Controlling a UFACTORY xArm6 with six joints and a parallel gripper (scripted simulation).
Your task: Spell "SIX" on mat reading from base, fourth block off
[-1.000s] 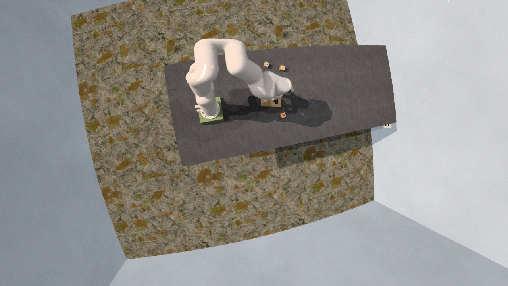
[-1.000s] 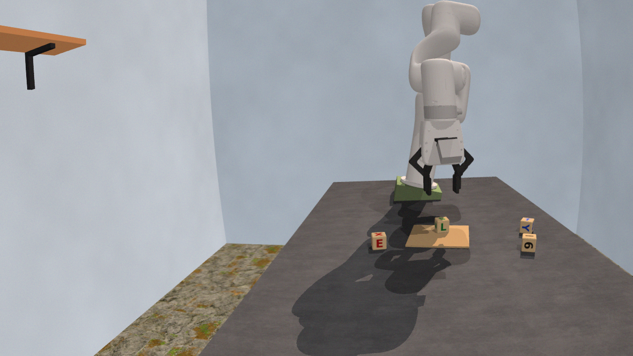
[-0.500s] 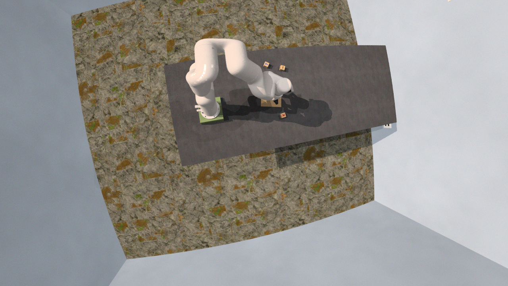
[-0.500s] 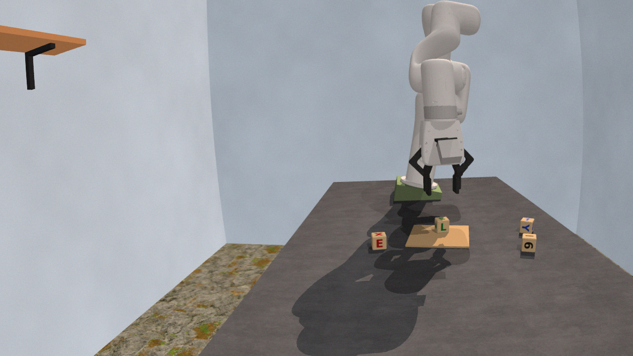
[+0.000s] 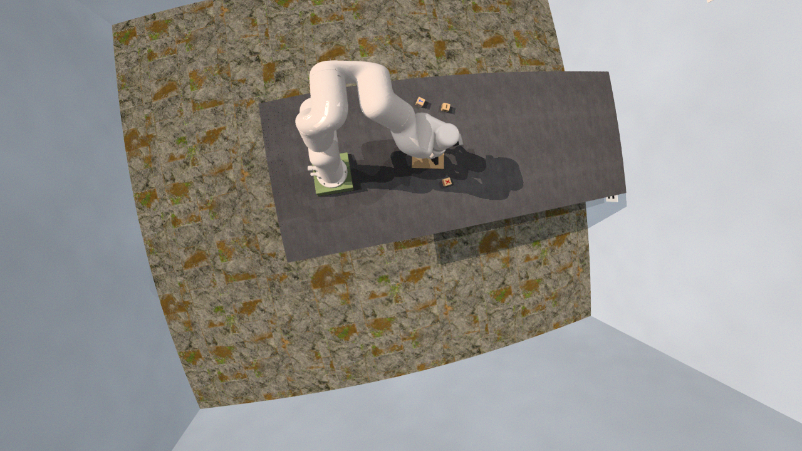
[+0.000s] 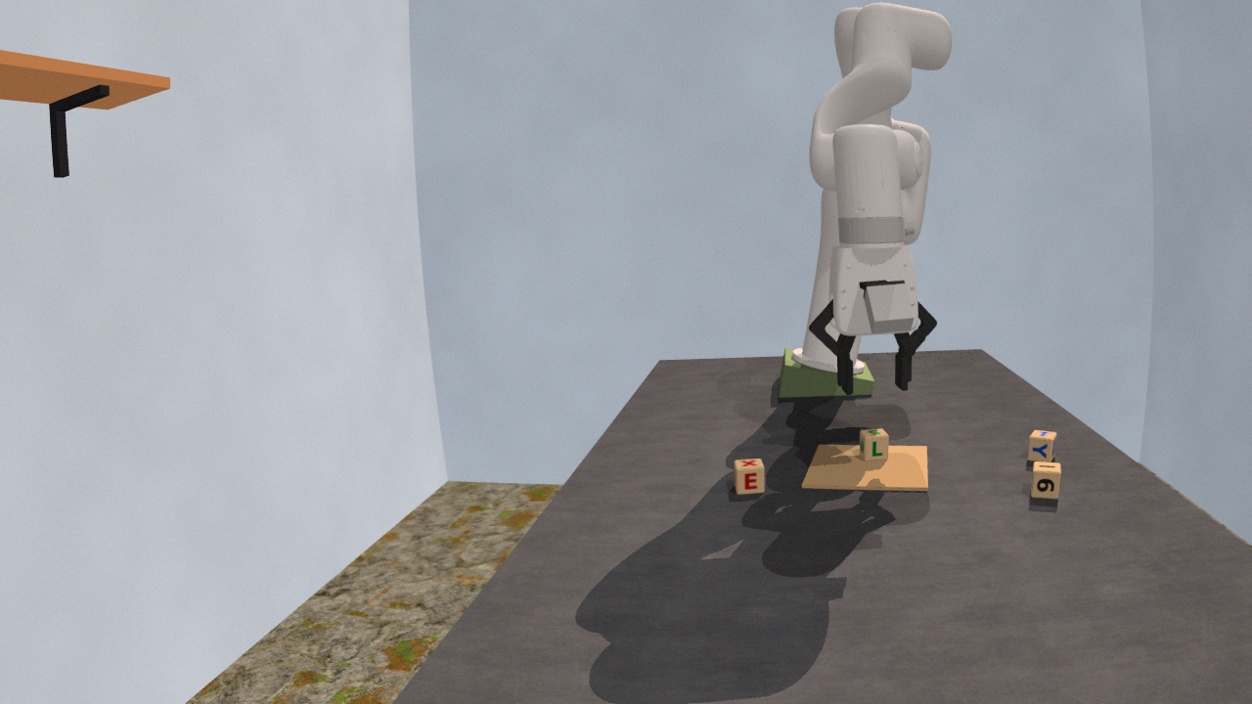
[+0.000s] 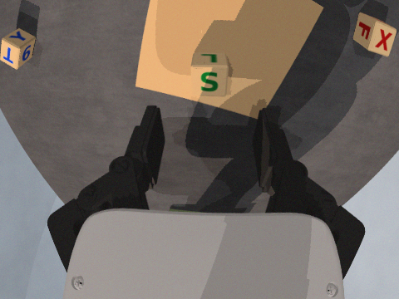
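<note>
My gripper (image 6: 875,387) (image 7: 209,123) is partly open and empty, above the table on the base side of the S block. The green-lettered block (image 6: 873,444) (image 7: 209,80) sits on the tan mat (image 5: 426,165) (image 6: 831,477) (image 7: 174,41), near its base-side edge, S on top. The arm hides it in the top view. The red-lettered block (image 5: 447,181) (image 6: 749,477) (image 7: 376,35) lies off the mat to the right as seen from the base, X on top. The black-lettered block (image 5: 445,106) (image 6: 1045,483) shows I on top, off the mat's left side.
The blue-lettered block (image 5: 420,101) (image 6: 1042,448) (image 7: 17,47) stands off the mat's left side, close to the black-lettered one and nearer the base. The green base plate (image 5: 344,189) (image 6: 823,382) carries the arm. A wall shelf (image 6: 113,83) is far off to the side.
</note>
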